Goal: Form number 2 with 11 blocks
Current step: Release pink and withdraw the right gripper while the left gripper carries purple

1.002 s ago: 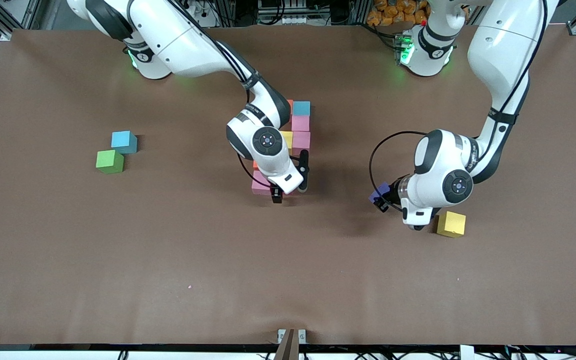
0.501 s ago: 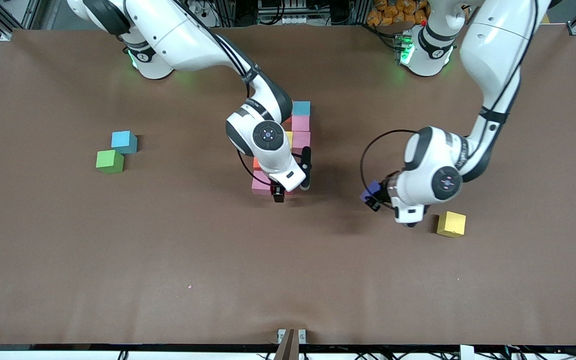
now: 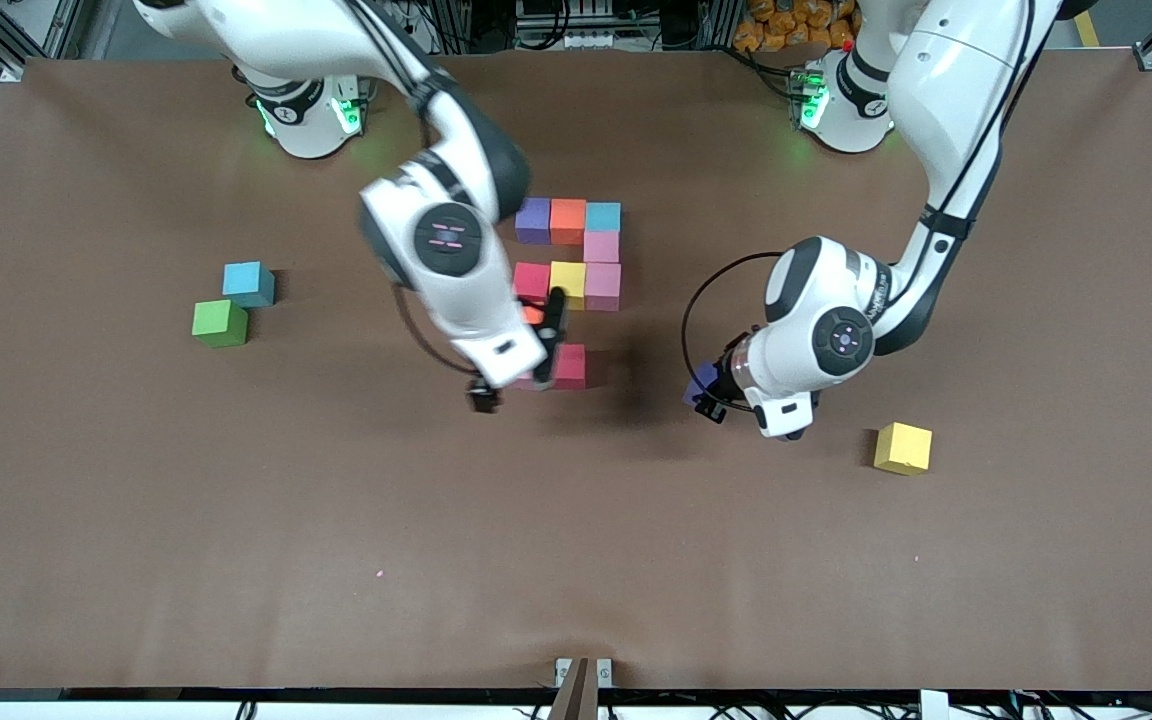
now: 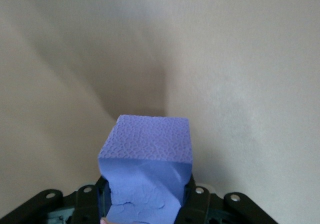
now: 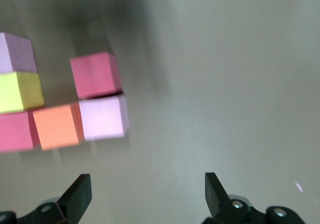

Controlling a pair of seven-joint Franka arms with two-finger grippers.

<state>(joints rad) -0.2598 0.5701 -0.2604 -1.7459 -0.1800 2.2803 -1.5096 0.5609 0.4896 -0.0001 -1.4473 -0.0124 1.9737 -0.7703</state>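
Gripping a purple cube (image 4: 147, 169) between closed fingers, the left gripper (image 3: 708, 397) hangs over bare bench (image 3: 336, 560) just beside the unfinished number 2 (image 3: 568, 285), toward the left arm's end. The right gripper (image 3: 516, 375), fingers spread wide and empty, hovers at the figure's nearest row, where a red cube (image 3: 570, 366) shows and, seemingly, a pink cube (image 5: 102, 118) lies partly hidden beside it. Well apart from the number 2 sit a loose yellow cube (image 3: 903, 447) toward the left arm's end and a blue cube (image 3: 248, 283) touching a green cube (image 3: 219, 323) toward the right arm's end.
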